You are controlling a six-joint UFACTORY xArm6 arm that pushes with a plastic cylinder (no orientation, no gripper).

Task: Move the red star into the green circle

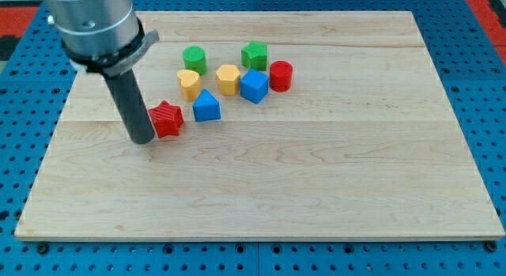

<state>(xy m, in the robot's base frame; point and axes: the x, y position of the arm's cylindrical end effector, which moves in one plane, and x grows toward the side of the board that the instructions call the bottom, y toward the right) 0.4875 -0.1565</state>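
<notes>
my tip (143, 139): touching red star's left side, on bench (316, 189), left part
end effector: plain rod, no jaws, holding nothing
red star (167, 119): just right of my tip, near-left of cluster
green circle (194, 59): far side, up-right of star, apart from it
yellow blocks (188, 83) (228, 79): btwn star & green circle row
blue blocks (206, 106) (254, 85): right of star
green star (254, 54), red cylinder (281, 75): far right of cluster

The single camera looked down at a slant from beyond the view's bottom edge, facing the view's top. It stood far enough back to take in the whole wooden worktop (316, 197) and the blue pegboard (474, 54) around it.
</notes>
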